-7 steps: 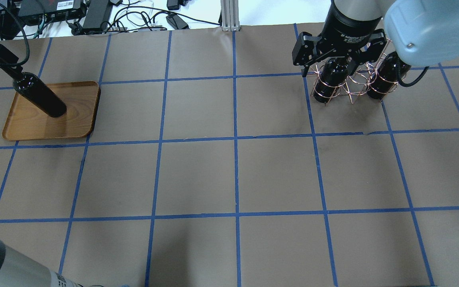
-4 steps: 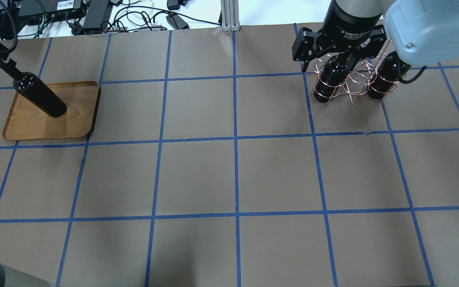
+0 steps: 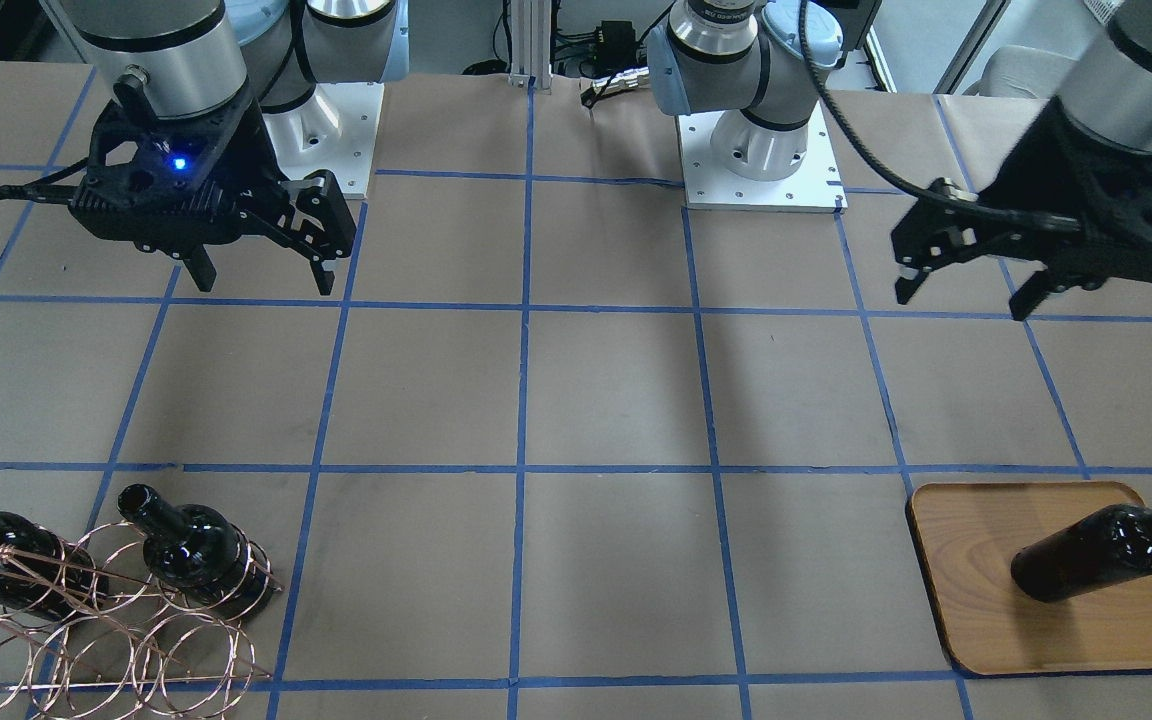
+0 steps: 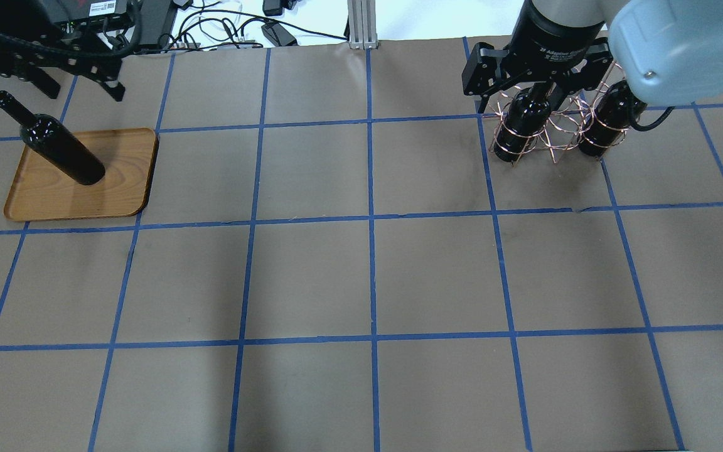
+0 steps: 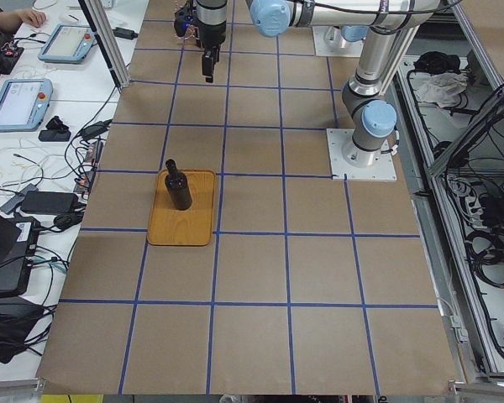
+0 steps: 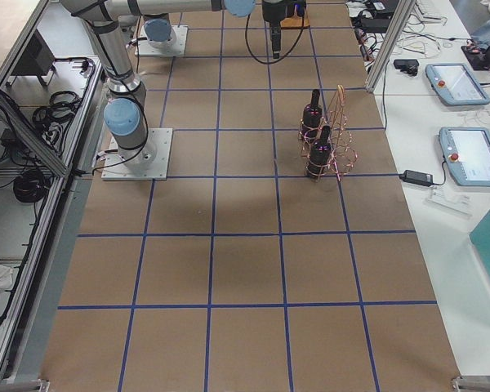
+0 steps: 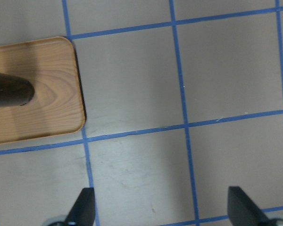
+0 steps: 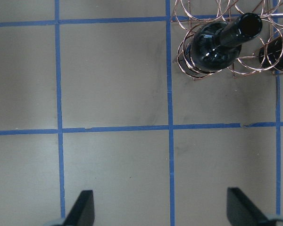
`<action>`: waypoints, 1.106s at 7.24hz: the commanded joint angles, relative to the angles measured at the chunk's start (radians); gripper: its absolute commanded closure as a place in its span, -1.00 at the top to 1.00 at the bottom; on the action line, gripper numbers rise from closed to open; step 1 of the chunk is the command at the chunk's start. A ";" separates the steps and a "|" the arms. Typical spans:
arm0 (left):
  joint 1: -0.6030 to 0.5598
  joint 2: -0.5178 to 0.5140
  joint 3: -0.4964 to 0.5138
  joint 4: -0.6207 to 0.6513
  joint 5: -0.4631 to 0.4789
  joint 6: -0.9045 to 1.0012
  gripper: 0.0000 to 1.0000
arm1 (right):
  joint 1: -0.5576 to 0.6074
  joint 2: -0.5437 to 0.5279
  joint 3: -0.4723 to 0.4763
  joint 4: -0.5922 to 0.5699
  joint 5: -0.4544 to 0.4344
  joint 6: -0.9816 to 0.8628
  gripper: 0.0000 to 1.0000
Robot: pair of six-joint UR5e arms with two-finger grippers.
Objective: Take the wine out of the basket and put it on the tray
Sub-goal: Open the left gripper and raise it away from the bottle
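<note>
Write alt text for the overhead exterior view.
A glossy black glass wine bottle stands upright on a light wooden tray at the left, with the open left gripper clear of it, holding nothing. At upper right, the open right gripper hovers by a copper wire basket holding two more black bottles.

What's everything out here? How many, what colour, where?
wine bottle: one, glossy black, upright on the tray.
tray: one, light brown wood, robot's left end.
basket: one, copper wire, robot's right side.
other bottles: two, black, standing in the basket.
table: one, brown with blue grid lines.
electronics and cables: several, mostly black, beyond the table's far edge.
left claw: one, black, open, empty, raised near the tray.
right claw: one, black, open, empty, raised near the basket.
</note>
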 commanded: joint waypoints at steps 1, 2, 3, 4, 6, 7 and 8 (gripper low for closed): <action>-0.142 0.034 -0.018 0.003 0.007 -0.141 1.00 | 0.000 -0.001 0.001 0.004 -0.006 0.000 1.00; -0.165 0.035 -0.024 0.002 0.003 -0.172 1.00 | 0.000 -0.001 0.001 0.004 0.001 0.001 1.00; -0.167 0.046 -0.043 0.002 0.012 -0.196 1.00 | 0.000 -0.001 0.001 0.005 -0.005 0.001 1.00; -0.167 0.060 -0.074 0.005 0.012 -0.195 1.00 | -0.002 -0.001 0.001 0.005 -0.006 0.001 1.00; -0.167 0.061 -0.085 0.008 0.010 -0.197 1.00 | 0.000 -0.001 0.001 0.005 -0.008 0.000 1.00; -0.167 0.063 -0.085 0.006 0.012 -0.197 1.00 | 0.000 -0.001 0.001 0.005 -0.008 0.000 1.00; -0.167 0.068 -0.085 0.006 0.012 -0.197 1.00 | 0.000 -0.001 0.001 0.005 -0.005 0.000 1.00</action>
